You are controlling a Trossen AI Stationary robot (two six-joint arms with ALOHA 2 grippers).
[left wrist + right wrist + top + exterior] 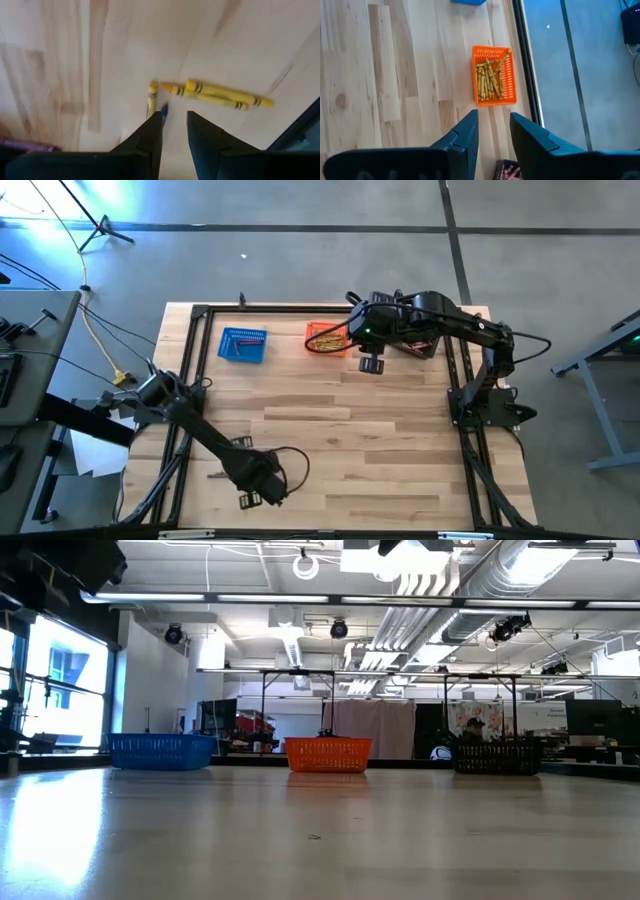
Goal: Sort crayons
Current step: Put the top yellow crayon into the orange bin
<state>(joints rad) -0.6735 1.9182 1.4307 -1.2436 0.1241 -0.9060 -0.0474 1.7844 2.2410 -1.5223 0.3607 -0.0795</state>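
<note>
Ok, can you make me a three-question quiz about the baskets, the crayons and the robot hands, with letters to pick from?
1. Where does the orange plastic mesh basket sit on the wooden table?
A. between the blue and the black basket
B. at the near edge
C. on the floor

2. What colour are the thin wax crayons inside that basket?
A. green
B. white
C. yellow

3. How is the left end effector, low over loose yellow crayons?
A. shut on a basket
B. open and holding nothing
C. clamped on a cable

Answers:
1. A: the high view shows it at the far edge with the blue plastic mesh basket on one side and the black mesh basket on the other.
2. C: the right wrist view shows a yellow pile.
3. B: its fingers stand apart with bare wood between them.
</note>
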